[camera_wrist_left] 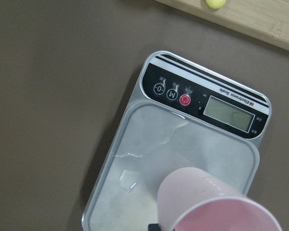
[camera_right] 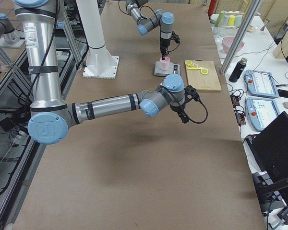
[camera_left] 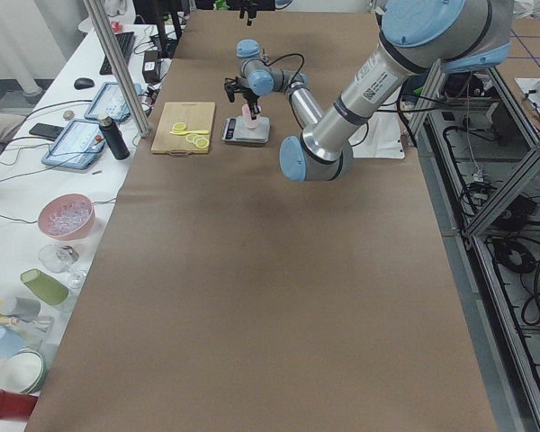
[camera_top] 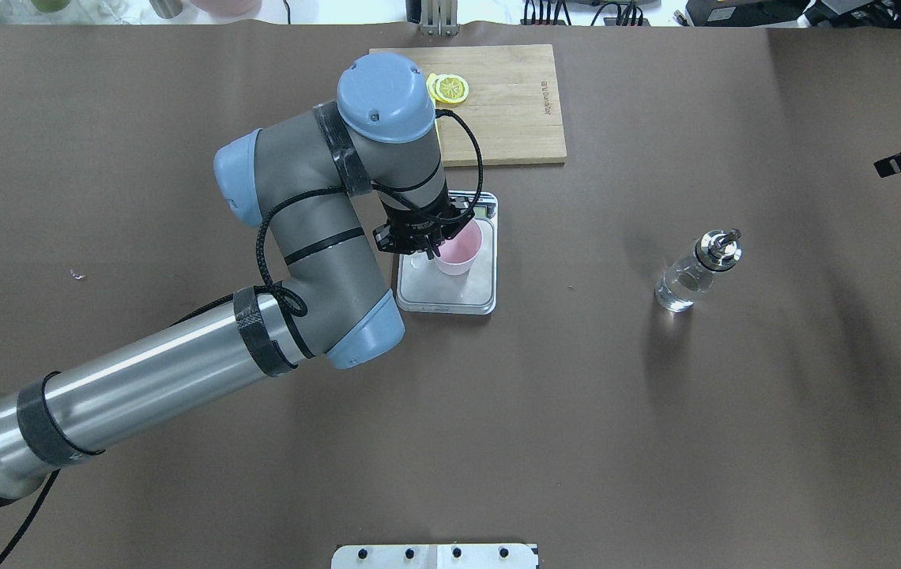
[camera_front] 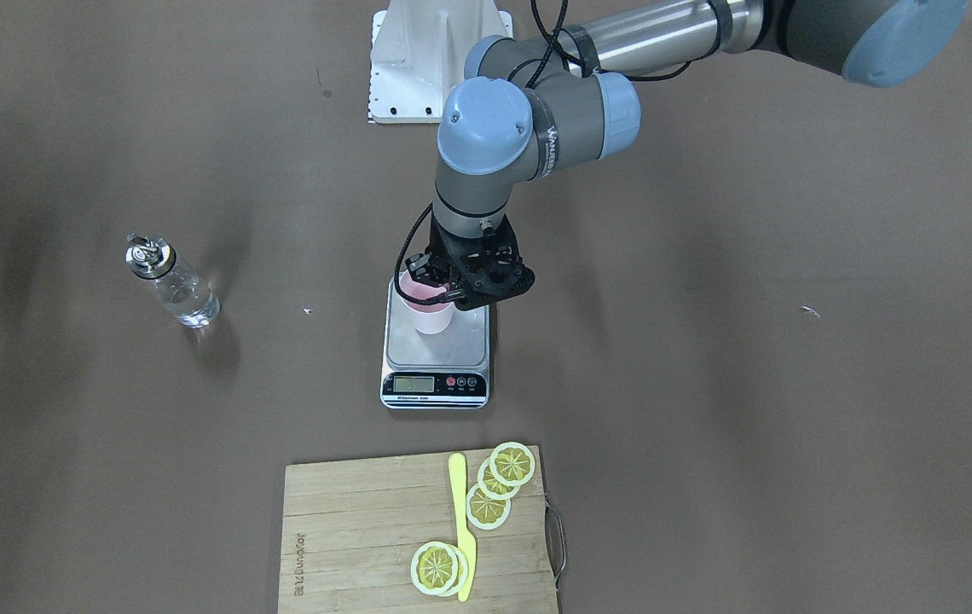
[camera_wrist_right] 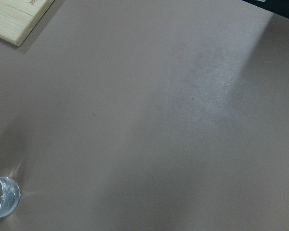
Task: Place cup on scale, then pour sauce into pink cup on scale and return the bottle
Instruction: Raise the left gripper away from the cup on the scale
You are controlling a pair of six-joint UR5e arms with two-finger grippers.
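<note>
My table [camera_front: 708,426] wears a matt brown, paper-like cover, and the cutting board [camera_front: 350,529] is pale grained wood. The cup [camera_front: 433,317] looks like smooth matt pink plastic, the scale [camera_front: 462,341] has a dull silvery metal platform and glossy black panel, and the bottle [camera_front: 179,290] is clear shiny glass with a polished metal cap

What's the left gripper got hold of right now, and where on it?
The pink cup: the left gripper appears to pinch it at the rim, over the scale platform. The bottle stands free.

Left claw [camera_top: 432,251] lowered (jaws obscured), right arm [camera_right: 110,103] outstretched
</note>
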